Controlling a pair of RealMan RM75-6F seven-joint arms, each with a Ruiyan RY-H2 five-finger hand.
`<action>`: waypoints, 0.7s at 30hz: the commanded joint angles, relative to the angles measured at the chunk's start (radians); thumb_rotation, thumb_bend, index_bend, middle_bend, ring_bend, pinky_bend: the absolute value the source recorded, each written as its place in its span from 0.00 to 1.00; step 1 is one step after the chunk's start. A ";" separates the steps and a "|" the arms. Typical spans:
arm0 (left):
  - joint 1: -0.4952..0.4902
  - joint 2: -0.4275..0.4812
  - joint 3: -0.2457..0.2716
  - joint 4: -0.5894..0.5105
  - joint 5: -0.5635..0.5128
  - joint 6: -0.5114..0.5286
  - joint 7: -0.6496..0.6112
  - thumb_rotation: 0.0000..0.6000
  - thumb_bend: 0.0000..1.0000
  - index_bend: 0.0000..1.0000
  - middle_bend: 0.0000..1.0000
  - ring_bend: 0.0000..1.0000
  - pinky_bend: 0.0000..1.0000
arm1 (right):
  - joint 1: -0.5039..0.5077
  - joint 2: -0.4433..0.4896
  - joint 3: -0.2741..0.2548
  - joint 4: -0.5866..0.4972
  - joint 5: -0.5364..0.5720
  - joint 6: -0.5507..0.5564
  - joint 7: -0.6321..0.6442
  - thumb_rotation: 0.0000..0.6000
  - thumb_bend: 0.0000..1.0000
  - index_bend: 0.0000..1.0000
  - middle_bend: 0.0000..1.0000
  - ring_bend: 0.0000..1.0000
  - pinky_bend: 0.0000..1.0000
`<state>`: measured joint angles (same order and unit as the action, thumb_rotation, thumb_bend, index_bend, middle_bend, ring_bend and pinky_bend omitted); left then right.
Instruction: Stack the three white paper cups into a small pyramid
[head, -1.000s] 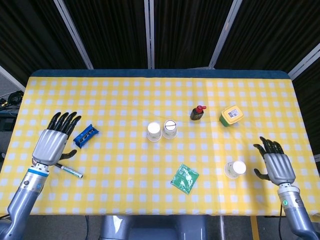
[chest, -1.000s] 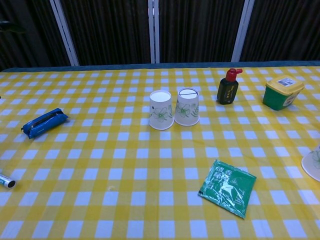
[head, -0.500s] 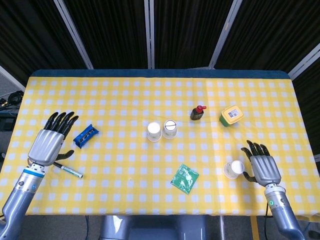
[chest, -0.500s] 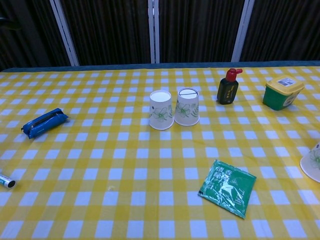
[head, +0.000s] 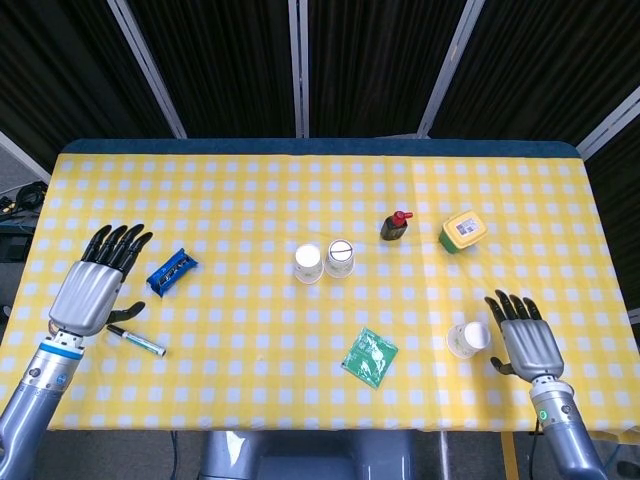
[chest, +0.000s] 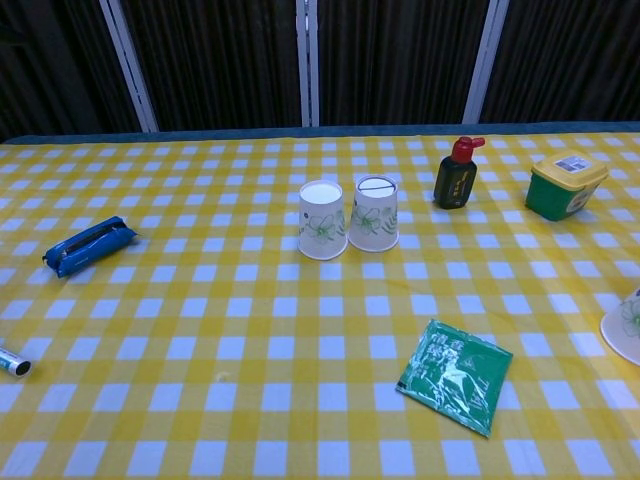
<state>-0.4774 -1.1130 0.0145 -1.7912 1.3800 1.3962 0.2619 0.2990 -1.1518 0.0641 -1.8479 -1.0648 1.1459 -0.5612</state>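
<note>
Right hand (head: 527, 343) drawn back, third cup (head: 468, 339) tilted

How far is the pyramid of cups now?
Done: two upside-down white paper cups stand side by side as a base. In hand: nothing; the right hand is open beside the third white paper cup, the left hand open. Left: grasp it and set it on top.
</note>
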 joint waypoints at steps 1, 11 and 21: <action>0.007 0.006 -0.005 -0.003 0.008 0.000 -0.006 1.00 0.16 0.00 0.00 0.00 0.00 | 0.015 0.000 -0.009 -0.026 0.041 -0.006 -0.042 1.00 0.12 0.08 0.00 0.00 0.00; 0.031 0.016 -0.023 -0.007 0.040 -0.006 -0.026 1.00 0.16 0.00 0.00 0.00 0.00 | 0.043 -0.058 -0.007 0.016 0.030 0.002 -0.038 1.00 0.12 0.24 0.00 0.00 0.02; 0.042 0.018 -0.041 -0.004 0.044 -0.027 -0.033 1.00 0.16 0.00 0.00 0.00 0.00 | 0.054 -0.106 -0.006 0.076 0.006 0.020 -0.017 1.00 0.25 0.43 0.05 0.00 0.09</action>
<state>-0.4353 -1.0948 -0.0269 -1.7956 1.4245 1.3695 0.2291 0.3520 -1.2564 0.0580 -1.7729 -1.0578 1.1641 -0.5790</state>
